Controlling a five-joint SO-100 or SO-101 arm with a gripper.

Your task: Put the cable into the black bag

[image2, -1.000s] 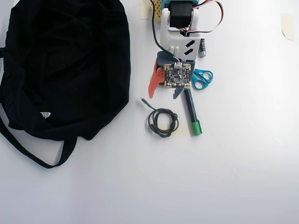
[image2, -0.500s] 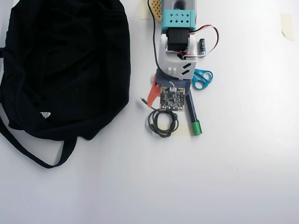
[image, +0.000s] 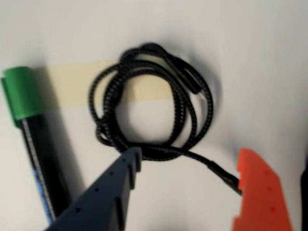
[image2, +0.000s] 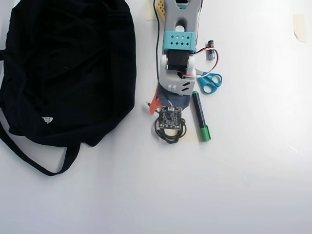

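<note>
The black braided cable [image: 190, 77] lies coiled on the white table, partly over a strip of beige tape [image: 72, 82]. My gripper [image: 190, 159] is open just above it. The dark blue finger [image: 120, 183] overlaps the lower left of the coil. The orange finger [image: 257, 192] stands at the cable's loose plug end. In the overhead view the cable [image2: 168, 139] shows under the wrist, and the gripper [image2: 163, 114] is mostly hidden by the camera board. The black bag [image2: 68, 68] lies flat to the left, apart from the cable.
A black marker with a green cap [image: 21, 94] lies beside the coil; in the overhead view the marker [image2: 201, 117] is right of the arm. Blue-handled scissors [image2: 209, 82] and a small dark part [image2: 211, 46] lie near the arm's wrist. A tape piece [image2: 297, 24] sits at the far right.
</note>
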